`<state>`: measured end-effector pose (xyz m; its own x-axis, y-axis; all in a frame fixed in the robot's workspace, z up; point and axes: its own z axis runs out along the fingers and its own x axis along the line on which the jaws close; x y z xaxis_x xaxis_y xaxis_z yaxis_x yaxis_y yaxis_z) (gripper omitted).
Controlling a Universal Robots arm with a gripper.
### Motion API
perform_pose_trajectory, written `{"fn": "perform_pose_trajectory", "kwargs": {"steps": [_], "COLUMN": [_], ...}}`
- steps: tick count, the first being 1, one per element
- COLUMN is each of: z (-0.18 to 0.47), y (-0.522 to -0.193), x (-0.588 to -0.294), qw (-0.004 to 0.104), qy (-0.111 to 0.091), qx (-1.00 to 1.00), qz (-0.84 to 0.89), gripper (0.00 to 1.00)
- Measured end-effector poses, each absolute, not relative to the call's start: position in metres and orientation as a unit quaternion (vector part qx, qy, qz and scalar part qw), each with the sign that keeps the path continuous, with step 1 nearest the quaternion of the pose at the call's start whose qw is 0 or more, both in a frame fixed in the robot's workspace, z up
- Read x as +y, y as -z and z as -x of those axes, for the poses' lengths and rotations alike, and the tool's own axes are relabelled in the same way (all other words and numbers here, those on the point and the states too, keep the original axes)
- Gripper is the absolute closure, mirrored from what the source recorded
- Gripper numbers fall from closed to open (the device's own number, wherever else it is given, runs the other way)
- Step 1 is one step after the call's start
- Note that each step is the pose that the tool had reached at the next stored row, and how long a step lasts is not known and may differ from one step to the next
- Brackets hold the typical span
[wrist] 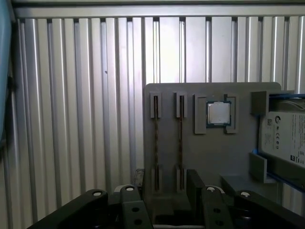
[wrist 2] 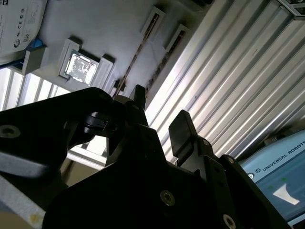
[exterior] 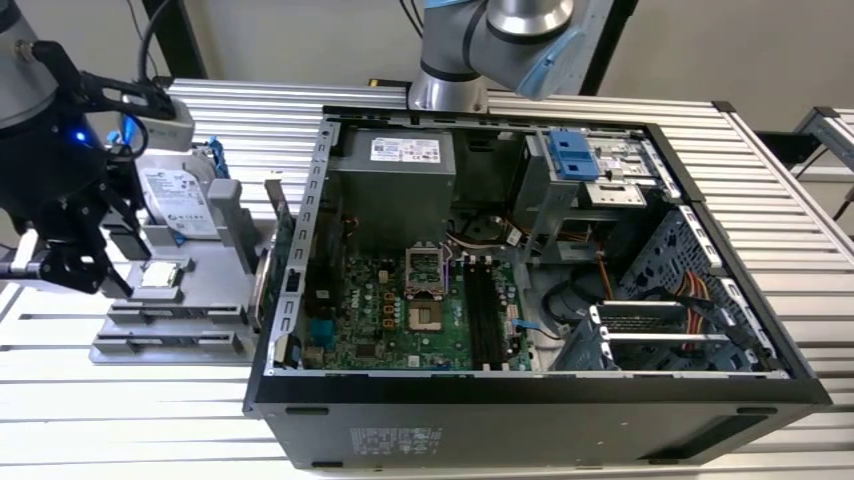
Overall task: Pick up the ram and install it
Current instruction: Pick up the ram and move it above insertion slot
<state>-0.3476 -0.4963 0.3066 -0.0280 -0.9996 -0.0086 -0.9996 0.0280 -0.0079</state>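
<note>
Tool (wrist: 166,176) fingers apart and empty above the grey fixture plate (wrist: 209,157) on the worktop (wrist: 71,119); the ram (wrist: 180,138) stands edge-up in its slot beside a second stick (wrist: 156,138), apparently under the finger gap, long axis square to the closing direction.

A ribbed metal table (exterior: 787,190) carries an open black computer case (exterior: 534,425); a grey parts tray (exterior: 214,300) lies just beside the case, on the exterior view's left
</note>
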Motion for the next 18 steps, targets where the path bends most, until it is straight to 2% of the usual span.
{"fn": "perform_pose_trajectory", "kwargs": {"steps": [18], "z": [0.3476], "y": [-0.3], "x": [-0.4964], "qw": [0.006], "qy": [0.0], "qx": [0.717], "qz": [0.697], "gripper": [0.0]}}
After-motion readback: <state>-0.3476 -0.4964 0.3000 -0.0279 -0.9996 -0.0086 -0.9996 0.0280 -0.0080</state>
